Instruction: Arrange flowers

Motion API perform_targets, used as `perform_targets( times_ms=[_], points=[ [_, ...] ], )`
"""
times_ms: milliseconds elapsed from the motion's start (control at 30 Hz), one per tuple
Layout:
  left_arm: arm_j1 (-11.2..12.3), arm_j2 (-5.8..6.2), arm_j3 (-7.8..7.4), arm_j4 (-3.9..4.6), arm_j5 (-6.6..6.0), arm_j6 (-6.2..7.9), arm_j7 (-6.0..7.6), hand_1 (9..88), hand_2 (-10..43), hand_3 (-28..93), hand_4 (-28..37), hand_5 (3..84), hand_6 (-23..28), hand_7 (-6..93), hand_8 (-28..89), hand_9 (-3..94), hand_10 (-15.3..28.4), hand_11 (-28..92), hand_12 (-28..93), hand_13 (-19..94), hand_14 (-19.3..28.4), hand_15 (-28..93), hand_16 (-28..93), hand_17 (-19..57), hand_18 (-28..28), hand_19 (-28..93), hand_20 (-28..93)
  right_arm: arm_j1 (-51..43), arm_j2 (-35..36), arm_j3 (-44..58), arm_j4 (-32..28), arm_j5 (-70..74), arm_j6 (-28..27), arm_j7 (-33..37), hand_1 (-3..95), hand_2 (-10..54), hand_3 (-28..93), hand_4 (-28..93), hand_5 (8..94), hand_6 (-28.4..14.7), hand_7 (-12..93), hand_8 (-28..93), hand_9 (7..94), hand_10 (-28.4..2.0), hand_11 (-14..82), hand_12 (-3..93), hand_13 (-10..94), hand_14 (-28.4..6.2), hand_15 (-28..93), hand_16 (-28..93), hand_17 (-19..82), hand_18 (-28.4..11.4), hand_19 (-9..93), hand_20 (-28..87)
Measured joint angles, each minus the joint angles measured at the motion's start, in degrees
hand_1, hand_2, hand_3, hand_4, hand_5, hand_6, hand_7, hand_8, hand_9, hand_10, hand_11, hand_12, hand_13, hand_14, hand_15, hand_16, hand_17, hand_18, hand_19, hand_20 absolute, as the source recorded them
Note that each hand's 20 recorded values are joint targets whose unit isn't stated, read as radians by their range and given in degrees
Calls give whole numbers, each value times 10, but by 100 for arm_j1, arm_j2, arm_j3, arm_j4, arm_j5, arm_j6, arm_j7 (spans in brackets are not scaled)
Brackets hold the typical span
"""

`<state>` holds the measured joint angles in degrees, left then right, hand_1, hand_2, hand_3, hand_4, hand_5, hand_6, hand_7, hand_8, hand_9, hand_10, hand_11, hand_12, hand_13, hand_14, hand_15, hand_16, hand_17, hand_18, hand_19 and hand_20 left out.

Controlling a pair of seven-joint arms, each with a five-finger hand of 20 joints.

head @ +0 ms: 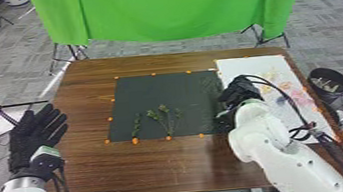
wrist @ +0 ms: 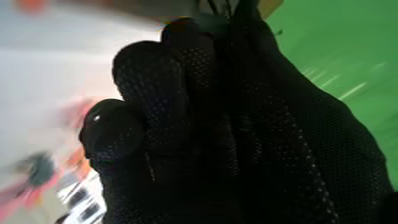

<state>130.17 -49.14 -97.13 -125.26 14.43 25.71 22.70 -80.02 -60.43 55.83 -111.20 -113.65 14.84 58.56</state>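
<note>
Over the mat's right edge is the right hand (head: 239, 91), back upward; whether it pinches anything, I cannot tell. Across the mat (head: 163, 92), beyond its left edge, the left hand (head: 34, 132) is raised, fingers straight and spread.

Flowers lie in two groups. On the near part of the mat are thin green stems (head: 168, 126), laid lengthwise, leafy heads pointing to the far edge. One stands apart towards the left, slim and straight, with small dark leaves along it. The others sit close together near the mat's middle, spreading outward at the top and drawing together towards the near edge; the tallest carries a fuller, lighter tuft. Their green is dull against the dark grey.

Right of the mat, on a white sheet (head: 235, 64), are the blooms (head: 295, 94): pale yellow ones farther off, pink and red ones nearer, soft and scattered. The wrist view shows blurred pink and orange petals beside a grey-green patch.

Small orange tabs (head: 153, 74) dot the mat's border and the sheet's. Under both is the brown table (head: 83, 101). Past its right side, a black bin (head: 329, 77) holds pale bits. Beyond the mat's far edge, behind the table, hangs a bright green cloth (head: 169, 11), with stands (head: 77, 52) at its sides on grey carpet (head: 18, 59).
</note>
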Motion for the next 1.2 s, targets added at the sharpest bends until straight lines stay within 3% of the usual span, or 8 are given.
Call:
perform_targets(
  times_ms=[333, 500, 700, 800, 933, 967, 1133, 1200],
  points=[
    [8, 36, -2, -3, 36, 5, 2, 286, 149, 697, -283, 483, 112, 142, -85, 394, 170, 238, 103, 276, 175, 423, -100, -68, 166, 434, 64, -95, -268, -656, -12, -683, -424, -184, 574, -95, 797, -176, 682, -4, 613, 125, 878, -88, 160, 487, 814, -57, 491, 460, 454, -243, 929, 316],
    [21, 36, -3, -5, 114, 22, -5, 285, 149, 699, -283, 484, 112, 142, -84, 395, 171, 239, 104, 277, 175, 424, -100, -68, 166, 434, 64, -168, -271, -841, 98, -1323, -562, -248, 575, -95, 797, -178, 683, -5, 613, 123, 876, -88, 163, 486, 813, -58, 494, 453, 454, -243, 930, 314],
    [21, 36, -3, -8, 78, 78, 24, 285, 150, 700, -283, 489, 113, 147, -85, 397, 172, 244, 105, 279, 176, 431, -99, -68, 167, 438, 66, -244, -313, -868, 128, -1251, -613, -232, 573, -95, 791, -185, 682, -8, 608, 124, 873, -89, 166, 486, 811, -61, 498, 453, 454, -245, 932, 312],
    [23, 42, -2, -11, -59, 79, 88, 286, 152, 698, -283, 491, 114, 149, -85, 400, 172, 249, 106, 281, 177, 438, -98, -67, 167, 441, 68, -269, -351, -876, 128, -1222, -672, -203, 571, -95, 774, -207, 682, -11, 581, 121, 863, -96, 165, 476, 800, -69, 505, 447, 448, -248, 931, 309],
    [26, 56, -1, -23, -559, 77, 256, 284, 154, 699, -283, 492, 114, 152, -86, 401, 172, 251, 106, 283, 176, 443, -100, -66, 167, 441, 69, -291, -400, -878, 149, -1218, -788, -141, 548, -95, 768, -231, 662, -17, 538, 121, 835, -106, 149, 442, 777, -76, 519, 423, 437, -249, 930, 300],
    [28, 59, -1, -23, -633, 77, 281, 284, 154, 700, -283, 492, 114, 152, -86, 399, 171, 251, 106, 283, 176, 443, -100, -65, 167, 441, 69, -298, -408, -875, 152, -1211, -815, -132, 544, -95, 768, -235, 653, -19, 532, 118, 828, -109, 143, 433, 772, -78, 519, 420, 436, -248, 929, 299],
    [41, 73, 6, -23, -709, 78, 377, 282, 152, 707, -283, 488, 114, 151, -86, 380, 169, 253, 108, 278, 175, 445, -101, -64, 165, 440, 70, -326, -452, -794, 138, -1131, -908, -118, 525, -95, 777, -255, 594, -38, 501, 96, 785, -123, 154, 401, 747, -86, 537, 397, 429, -246, 930, 290],
    [42, 83, 11, -23, -726, 80, 421, 282, 148, 711, -283, 481, 111, 152, -86, 370, 166, 254, 109, 276, 174, 447, -101, -64, 165, 440, 70, -331, -453, -783, 125, -1118, -925, -113, 503, -95, 804, -259, 572, -55, 452, 47, 720, -150, 230, 305, 729, -89, 534, 377, 421, -244, 928, 275]
  ],
)
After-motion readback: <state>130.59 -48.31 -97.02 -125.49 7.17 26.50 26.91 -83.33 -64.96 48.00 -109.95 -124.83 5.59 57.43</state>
